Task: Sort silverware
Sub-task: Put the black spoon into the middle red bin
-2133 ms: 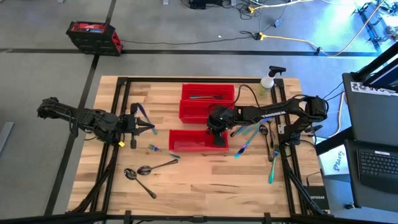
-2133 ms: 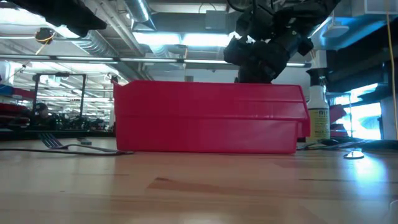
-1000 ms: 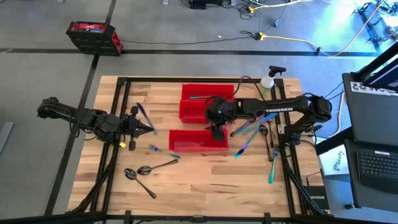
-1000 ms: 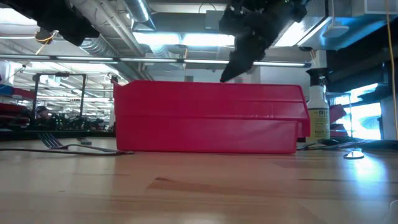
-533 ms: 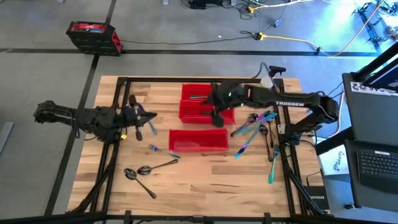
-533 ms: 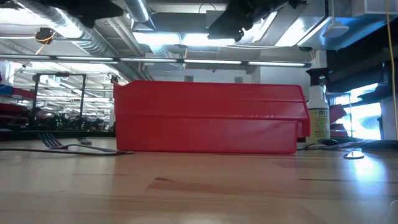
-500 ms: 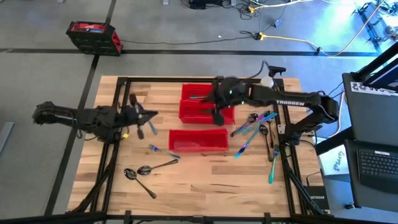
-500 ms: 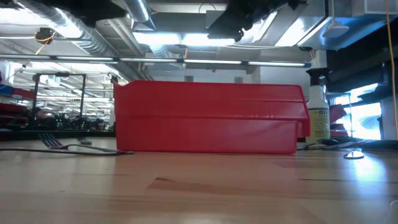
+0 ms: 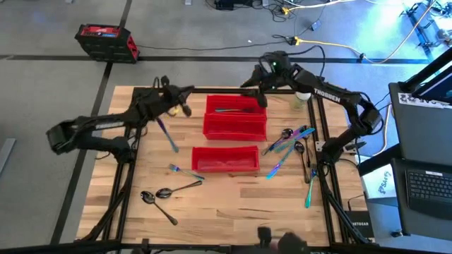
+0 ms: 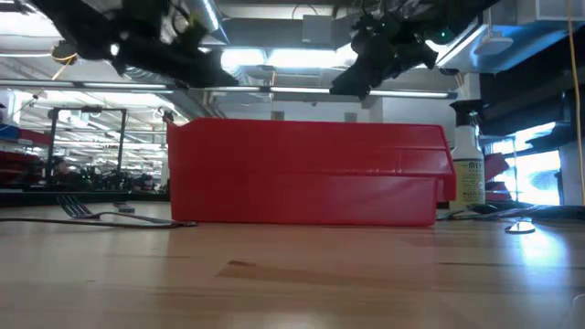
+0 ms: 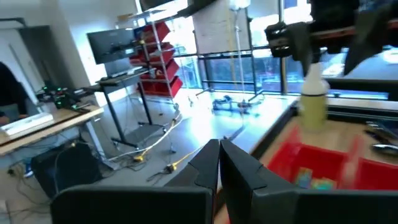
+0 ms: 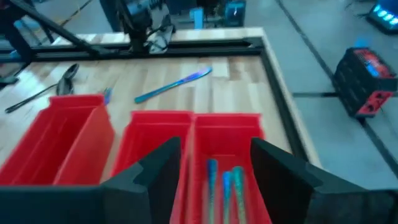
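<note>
A few pieces of silverware (image 9: 232,110) lie in the far red bin (image 9: 236,106). Most are not sorted yet: some lie right of the bins, some near the front. The right gripper (image 9: 260,88) is open and empty; the left gripper (image 9: 182,101) is closed, empty

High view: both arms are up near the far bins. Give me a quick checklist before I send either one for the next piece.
1. Right tool open, nothing between its fingers: ok.
2. Left tool shut, nothing seen in it; open it before any pick: not ok.
3. Far rectangular red plastic bin upright, slim blue pieces inside: ok.
4. Slim iridescent knife flat on the wooden table, apart from the left tool: ok.
5. Loose iridescent silverware pile right of the bins, unsorted: not ok.
</note>
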Robot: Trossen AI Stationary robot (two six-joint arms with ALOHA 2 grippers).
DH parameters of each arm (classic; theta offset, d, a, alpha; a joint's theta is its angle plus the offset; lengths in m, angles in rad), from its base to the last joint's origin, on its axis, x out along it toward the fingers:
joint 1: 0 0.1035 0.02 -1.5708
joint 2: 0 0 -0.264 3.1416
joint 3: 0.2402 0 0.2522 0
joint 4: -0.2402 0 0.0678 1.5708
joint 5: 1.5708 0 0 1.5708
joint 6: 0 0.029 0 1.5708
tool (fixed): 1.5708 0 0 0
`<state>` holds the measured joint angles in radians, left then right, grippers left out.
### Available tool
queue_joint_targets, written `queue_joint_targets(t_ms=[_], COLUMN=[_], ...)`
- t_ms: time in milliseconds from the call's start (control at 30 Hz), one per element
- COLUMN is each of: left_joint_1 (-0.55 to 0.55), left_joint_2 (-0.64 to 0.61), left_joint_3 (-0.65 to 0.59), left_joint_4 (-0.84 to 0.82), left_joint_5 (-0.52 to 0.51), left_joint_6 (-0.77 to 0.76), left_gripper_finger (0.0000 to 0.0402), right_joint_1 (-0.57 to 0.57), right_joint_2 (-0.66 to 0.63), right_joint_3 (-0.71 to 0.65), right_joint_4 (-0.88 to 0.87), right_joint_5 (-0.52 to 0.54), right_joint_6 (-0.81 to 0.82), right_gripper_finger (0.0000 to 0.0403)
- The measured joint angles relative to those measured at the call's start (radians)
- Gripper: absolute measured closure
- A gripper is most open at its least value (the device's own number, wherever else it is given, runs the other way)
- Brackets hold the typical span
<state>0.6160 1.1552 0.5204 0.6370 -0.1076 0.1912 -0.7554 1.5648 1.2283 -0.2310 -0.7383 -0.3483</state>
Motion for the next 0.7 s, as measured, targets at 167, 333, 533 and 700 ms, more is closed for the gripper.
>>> queue_joint_targets(t_ms=[167,333,533,700], left_joint_1=[0.125,0.182,0.249,0.286], left_joint_2=[0.163,0.287,0.369,0.4], left_joint_3=[0.108,0.201,0.281,0.316], left_joint_4=[0.011,0.01,0.011,0.012], left_joint_5=[0.234,0.342,0.462,0.501], left_joint_6=[-0.034,-0.01,-0.005,0.004], left_gripper_finger=[0.0402,0.0402,0.0402,0.0402], right_joint_1=[-0.059,-0.079,-0.09,-0.112], right_joint_2=[0.035,0.044,0.044,0.044], right_joint_3=[0.0,0.0,0.0,0.0], right_joint_4=[0.018,0.023,0.069,0.076], right_joint_5=[-0.006,-0.006,0.026,0.071], right_joint_6=[-0.003,-0.028,-0.033,-0.052], right_gripper_finger=[0.0226,0.0226,0.0226,0.0226])
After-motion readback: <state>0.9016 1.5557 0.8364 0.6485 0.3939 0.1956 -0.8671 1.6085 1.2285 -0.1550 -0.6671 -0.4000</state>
